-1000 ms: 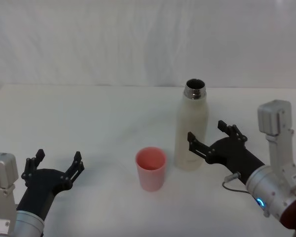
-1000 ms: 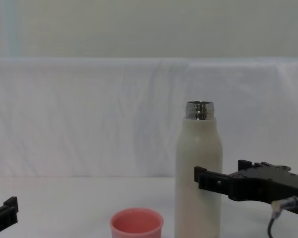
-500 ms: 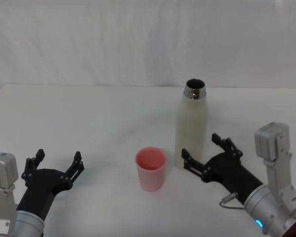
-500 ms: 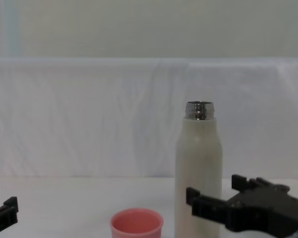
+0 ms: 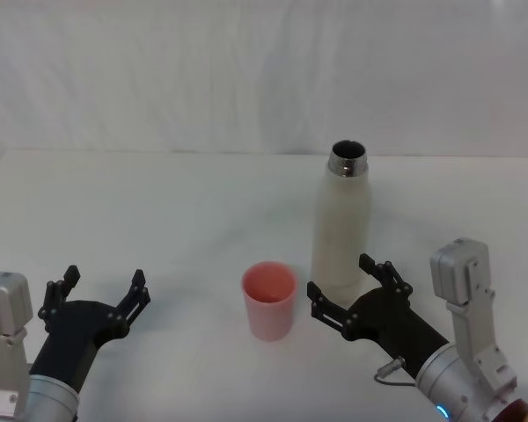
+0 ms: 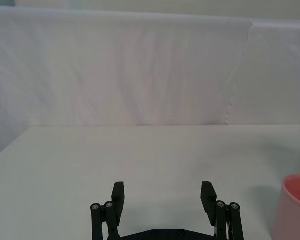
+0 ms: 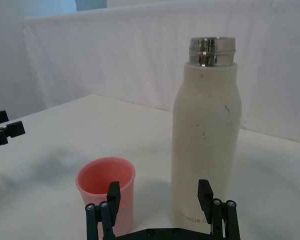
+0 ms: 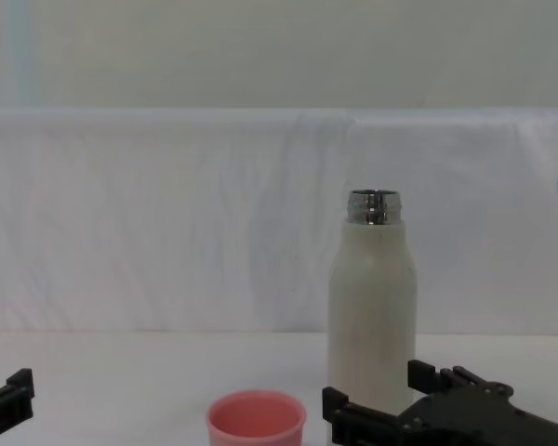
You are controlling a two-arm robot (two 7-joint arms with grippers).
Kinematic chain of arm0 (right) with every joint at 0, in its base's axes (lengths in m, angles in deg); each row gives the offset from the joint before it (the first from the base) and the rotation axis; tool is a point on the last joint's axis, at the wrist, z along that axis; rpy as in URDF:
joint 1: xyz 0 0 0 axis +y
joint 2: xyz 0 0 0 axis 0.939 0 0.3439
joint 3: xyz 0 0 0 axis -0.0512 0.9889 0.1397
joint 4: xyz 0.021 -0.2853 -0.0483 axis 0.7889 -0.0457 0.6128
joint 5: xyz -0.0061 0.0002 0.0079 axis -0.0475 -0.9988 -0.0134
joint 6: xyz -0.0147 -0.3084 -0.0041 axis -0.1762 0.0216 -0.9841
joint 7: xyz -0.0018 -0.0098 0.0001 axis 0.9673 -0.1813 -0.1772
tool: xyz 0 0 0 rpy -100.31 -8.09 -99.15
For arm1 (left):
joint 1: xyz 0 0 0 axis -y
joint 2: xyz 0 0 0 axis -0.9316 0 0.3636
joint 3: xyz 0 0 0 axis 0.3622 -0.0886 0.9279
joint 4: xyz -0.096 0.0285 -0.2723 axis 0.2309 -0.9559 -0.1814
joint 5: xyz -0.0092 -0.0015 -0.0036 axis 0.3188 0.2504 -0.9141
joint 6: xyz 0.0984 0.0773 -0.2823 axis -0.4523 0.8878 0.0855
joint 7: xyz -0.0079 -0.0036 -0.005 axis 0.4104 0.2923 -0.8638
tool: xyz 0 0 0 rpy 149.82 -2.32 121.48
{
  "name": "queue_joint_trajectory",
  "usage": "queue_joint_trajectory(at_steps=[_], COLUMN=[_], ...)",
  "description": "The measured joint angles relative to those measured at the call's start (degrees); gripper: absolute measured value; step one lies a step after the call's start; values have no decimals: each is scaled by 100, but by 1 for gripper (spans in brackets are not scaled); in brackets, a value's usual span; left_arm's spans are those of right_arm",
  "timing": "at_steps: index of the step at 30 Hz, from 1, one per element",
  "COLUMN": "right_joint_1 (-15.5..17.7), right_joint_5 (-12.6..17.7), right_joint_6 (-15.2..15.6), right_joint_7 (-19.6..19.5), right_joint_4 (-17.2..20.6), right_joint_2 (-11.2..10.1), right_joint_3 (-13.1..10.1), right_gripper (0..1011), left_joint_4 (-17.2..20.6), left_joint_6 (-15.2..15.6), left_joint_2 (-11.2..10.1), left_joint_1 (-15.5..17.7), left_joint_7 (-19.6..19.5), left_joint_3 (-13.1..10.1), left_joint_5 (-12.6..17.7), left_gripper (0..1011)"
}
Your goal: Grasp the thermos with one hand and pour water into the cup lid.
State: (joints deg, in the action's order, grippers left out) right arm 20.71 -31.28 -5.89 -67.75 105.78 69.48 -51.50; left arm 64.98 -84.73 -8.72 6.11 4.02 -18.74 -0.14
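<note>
The cream-white thermos (image 5: pixel 341 224) stands upright and uncapped at mid-table, its steel neck bare; I also see the thermos (image 7: pixel 205 135) and the thermos (image 8: pixel 372 307) close up. The salmon-pink cup lid (image 5: pixel 268 299) stands just to its left, nearer me, mouth up, and shows as the cup lid (image 7: pixel 106 192) and the cup lid (image 8: pixel 256 420). My right gripper (image 5: pixel 341 280) is open, low over the table just short of the thermos's base, touching nothing; the thermos lies beyond the right gripper (image 7: pixel 159 191). My left gripper (image 5: pixel 104 280) is open and empty at the near left.
A white cloth hangs as a backdrop behind the bare white table. The left wrist view has the left gripper (image 6: pixel 163 192) with the cup lid (image 6: pixel 292 207) off to one side.
My right gripper has drawn back toward me and dropped lower, from beside the thermos's right flank to in front of its base. Thermos, cup lid and left arm have not moved.
</note>
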Motion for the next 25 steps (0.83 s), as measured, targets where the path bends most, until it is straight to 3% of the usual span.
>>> queue_joint_trajectory(at_steps=[25], right_joint_1=[-11], right_joint_5=[-5], right_joint_6=[-62], right_joint_7=[-8], right_joint_4=[-110], right_joint_2=[37], right_joint_3=[2], right_gripper=[1001], left_joint_4=[0], left_joint_6=[0], left_joint_2=[0], left_joint_1=[0], left_joint_7=[0], left_joint_3=[0], left_joint_5=[0], left_gripper=[1001])
